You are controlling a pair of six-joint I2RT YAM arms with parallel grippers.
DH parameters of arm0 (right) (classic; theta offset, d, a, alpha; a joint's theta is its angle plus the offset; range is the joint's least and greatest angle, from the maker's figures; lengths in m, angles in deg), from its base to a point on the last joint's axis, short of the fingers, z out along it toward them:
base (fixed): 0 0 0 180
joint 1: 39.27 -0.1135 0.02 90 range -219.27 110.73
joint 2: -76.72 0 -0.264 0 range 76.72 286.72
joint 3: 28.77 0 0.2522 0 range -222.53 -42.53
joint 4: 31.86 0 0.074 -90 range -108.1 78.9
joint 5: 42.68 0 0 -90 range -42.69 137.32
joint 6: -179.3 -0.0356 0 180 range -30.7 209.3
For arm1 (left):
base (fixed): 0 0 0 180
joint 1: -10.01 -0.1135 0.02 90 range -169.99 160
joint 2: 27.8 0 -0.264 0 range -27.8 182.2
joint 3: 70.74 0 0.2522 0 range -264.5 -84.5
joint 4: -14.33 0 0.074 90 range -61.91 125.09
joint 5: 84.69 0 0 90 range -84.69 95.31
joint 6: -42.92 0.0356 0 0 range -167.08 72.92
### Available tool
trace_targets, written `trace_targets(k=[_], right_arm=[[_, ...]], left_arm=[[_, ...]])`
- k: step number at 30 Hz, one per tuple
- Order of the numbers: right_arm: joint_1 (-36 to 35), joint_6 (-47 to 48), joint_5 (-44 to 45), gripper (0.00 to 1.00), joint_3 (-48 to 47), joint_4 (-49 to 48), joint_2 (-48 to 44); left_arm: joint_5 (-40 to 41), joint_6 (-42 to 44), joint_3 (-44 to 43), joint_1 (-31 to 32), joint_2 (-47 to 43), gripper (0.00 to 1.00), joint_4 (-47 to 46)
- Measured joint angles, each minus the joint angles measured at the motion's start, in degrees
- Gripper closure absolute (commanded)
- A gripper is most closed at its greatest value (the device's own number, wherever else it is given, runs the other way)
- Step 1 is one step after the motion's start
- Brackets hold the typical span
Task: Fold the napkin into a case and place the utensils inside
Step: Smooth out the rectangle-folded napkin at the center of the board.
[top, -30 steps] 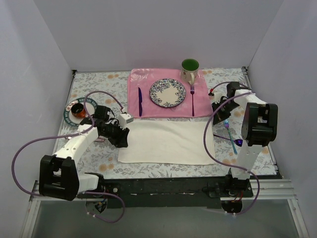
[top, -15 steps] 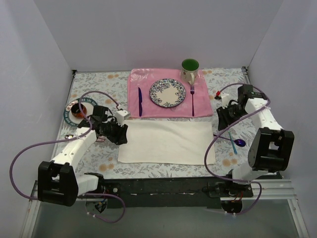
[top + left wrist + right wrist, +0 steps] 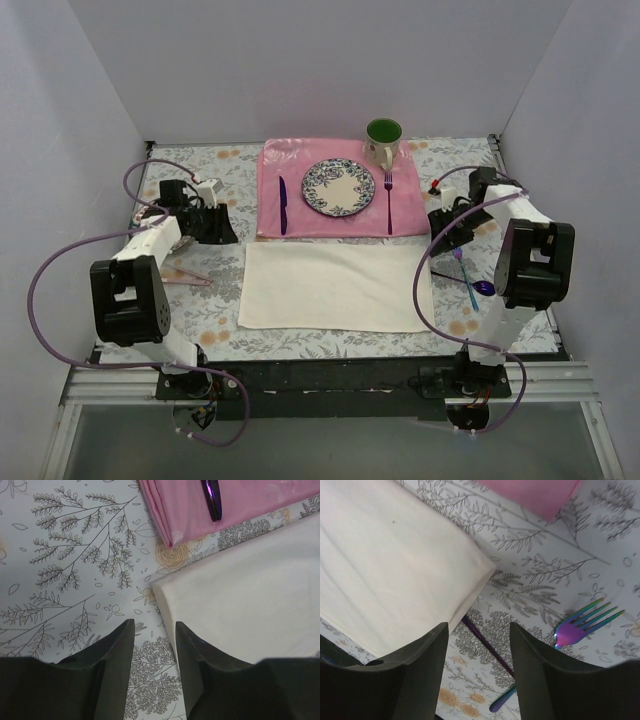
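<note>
Corners matter: the cream-white cloth napkin (image 3: 250, 595) shows a far corner just ahead of each pair of fingers. Both the left gripper (image 3: 154, 650) and right gripper (image 3: 479, 650) stand parted and empty. Pinch all layers evenly, clear of the iridescent metal fork (image 3: 580, 625) right of the right fingers.

Bright, even light falls from above, bounced off the white walls (image 3: 300, 60); shadows under the arms (image 3: 150, 245) are soft and faint. The top view is sharp across, near to far. In the wrist views the napkin (image 3: 250, 590) looks nearly washed out, the dark fingers (image 3: 112, 680) at the near edge are soft and featureless, and the iridescent fork (image 3: 570, 630) glints
</note>
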Motion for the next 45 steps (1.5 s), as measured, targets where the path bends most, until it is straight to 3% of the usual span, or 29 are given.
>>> trace_targets(k=[6, 21, 24, 28, 31, 33, 37, 45], right_arm=[[0.0, 1.7, -0.94, 0.33, -5.99, -0.15, 4.81], [-2.27, 6.05, -3.3, 0.43, -8.81, 2.71, 9.33], [-2.67, 6.91, -3.28, 0.5, -10.38, 2.6, 11.34], [-2.67, 7.82, -2.38, 0.69, -10.88, 2.62, 12.92], [-2.69, 8.04, -1.16, 0.76, -10.93, 2.36, 13.73], [-2.69, 7.98, -0.68, 0.8, -11.04, 2.23, 14.03], [-2.69, 7.54, 0.39, 0.97, -11.28, 1.51, 14.38], [-2.86, 4.96, 0.83, 0.99, -13.29, 1.03, 15.8]], left_arm=[[-1.75, 4.68, -3.28, 0.13, 7.45, 0.61, 0.28], [-3.08, 11.61, -6.62, 3.91, 11.61, 0.61, 1.25], [-2.86, 12.74, -8.41, 5.31, 13.7, 0.63, 1.05], [-2.32, 13.75, -9.07, 7.39, 15.45, 0.69, 0.98], [-1.33, 14.12, -9.07, 8.72, 15.65, 0.71, 0.87], [-0.28, 14.4, -8.83, 9.33, 15.65, 0.75, -0.15], [2.43, 14.62, -6.29, 9.79, 15.61, 0.85, -2.93], [4.92, 14.25, -4.5, 10.1, 15.1, 0.93, -6.1]])
